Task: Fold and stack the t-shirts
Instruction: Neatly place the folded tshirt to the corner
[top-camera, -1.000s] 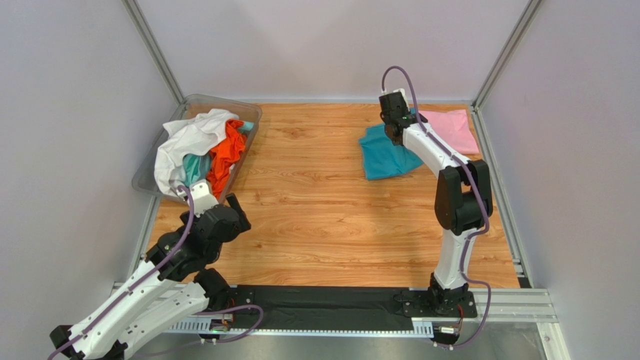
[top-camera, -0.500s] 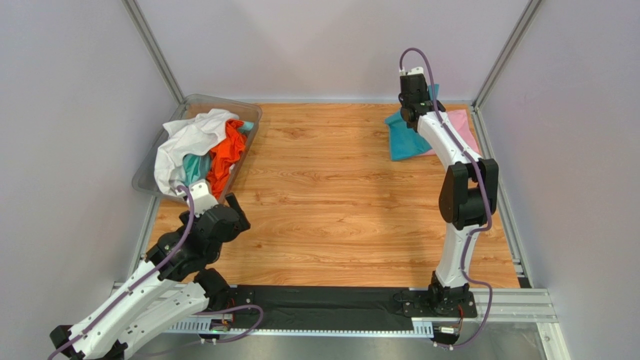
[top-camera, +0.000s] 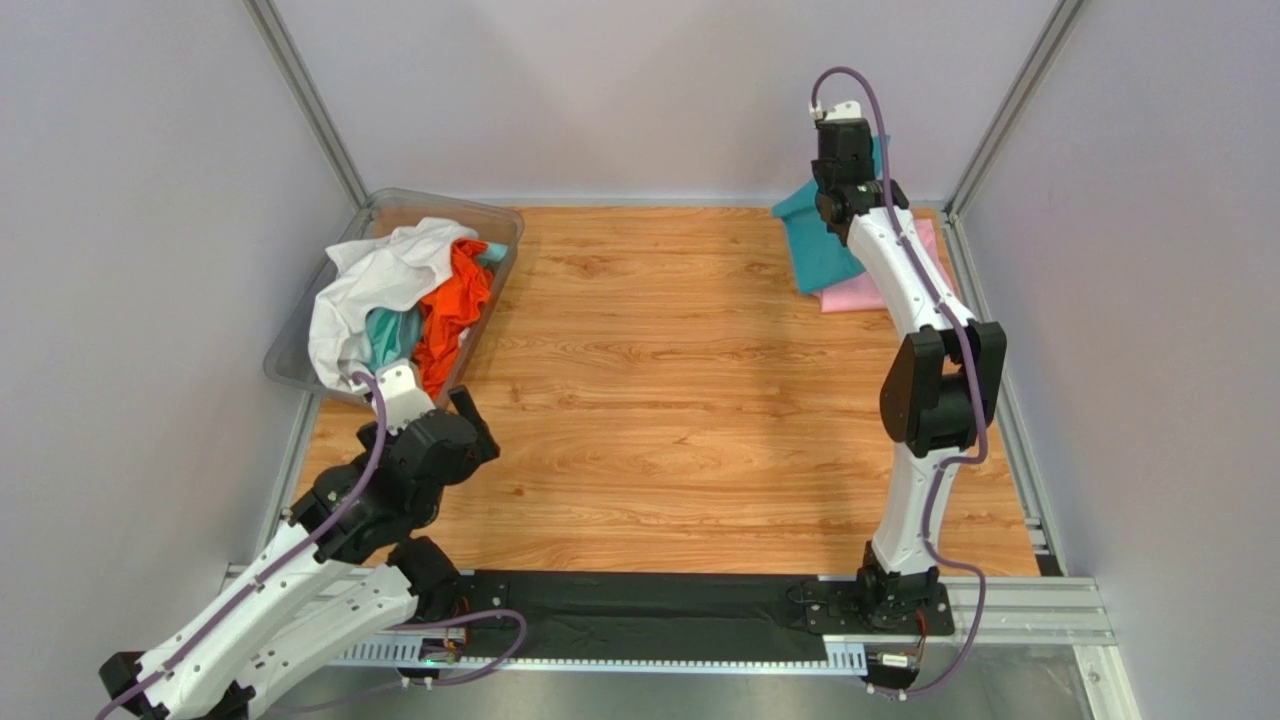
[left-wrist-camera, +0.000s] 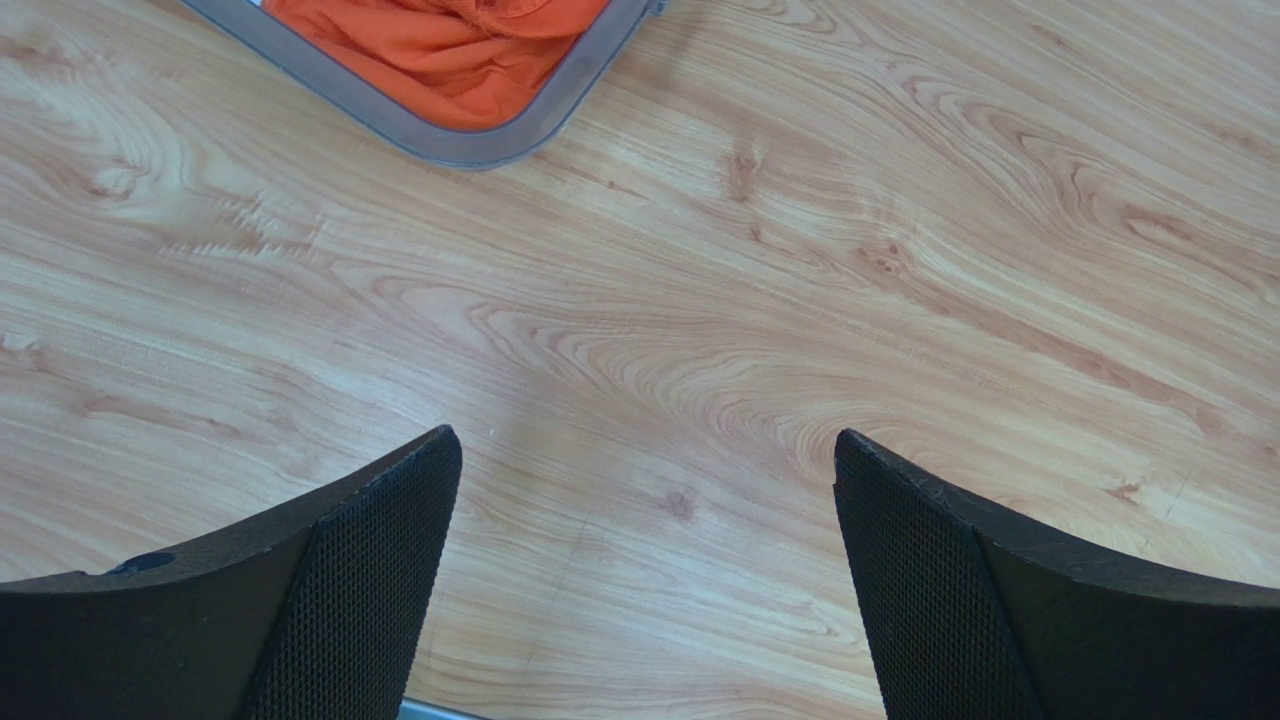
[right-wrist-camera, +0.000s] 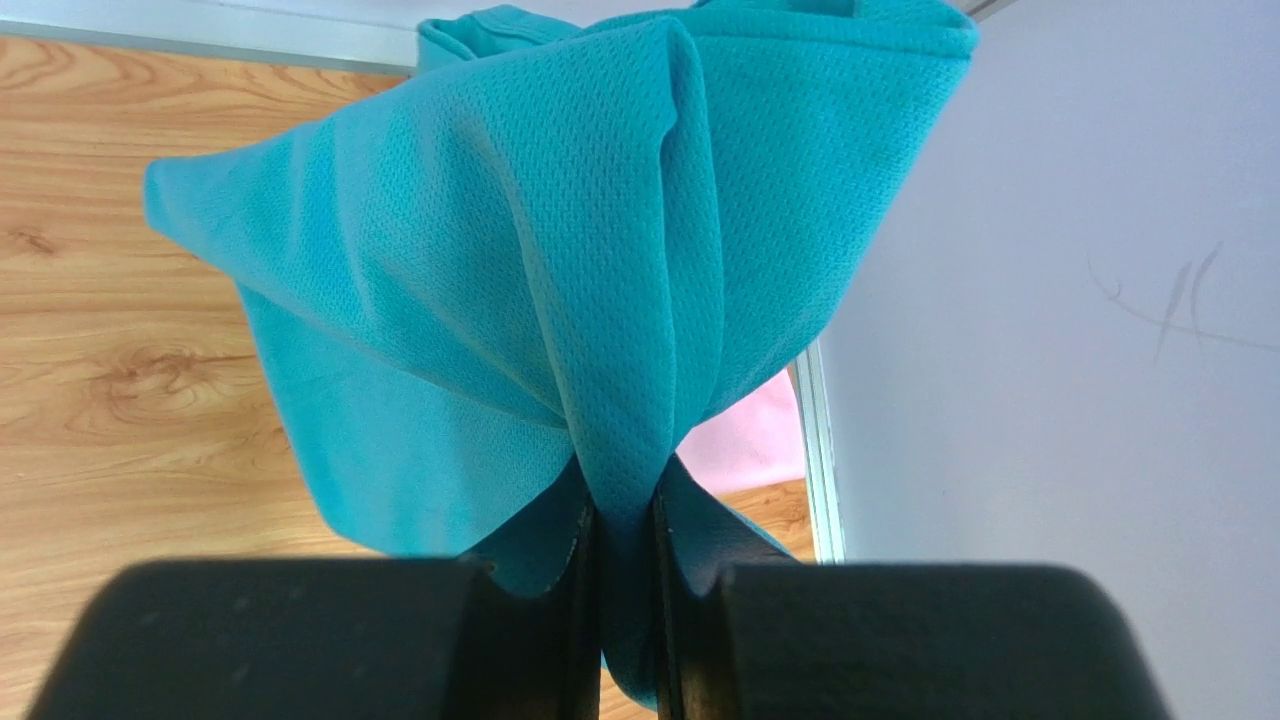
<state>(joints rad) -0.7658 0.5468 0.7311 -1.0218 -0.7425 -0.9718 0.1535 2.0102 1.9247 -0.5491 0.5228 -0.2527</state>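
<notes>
My right gripper is shut on the folded teal-blue t-shirt and holds it lifted at the back right of the table. In the right wrist view the teal-blue t-shirt hangs bunched from the closed jaws. The pale pink t-shirt lies flat under and behind it, and a strip of it shows in the wrist view. My left gripper is open and empty over bare wood near the bin's corner.
A clear plastic bin at the back left holds white, orange and light aqua shirts; its corner with orange fabric shows in the left wrist view. Walls and metal rails close in the table.
My right gripper has carried the teal-blue t-shirt up and to the back right, from beside the pink shirt to over it. The left arm has not moved.
</notes>
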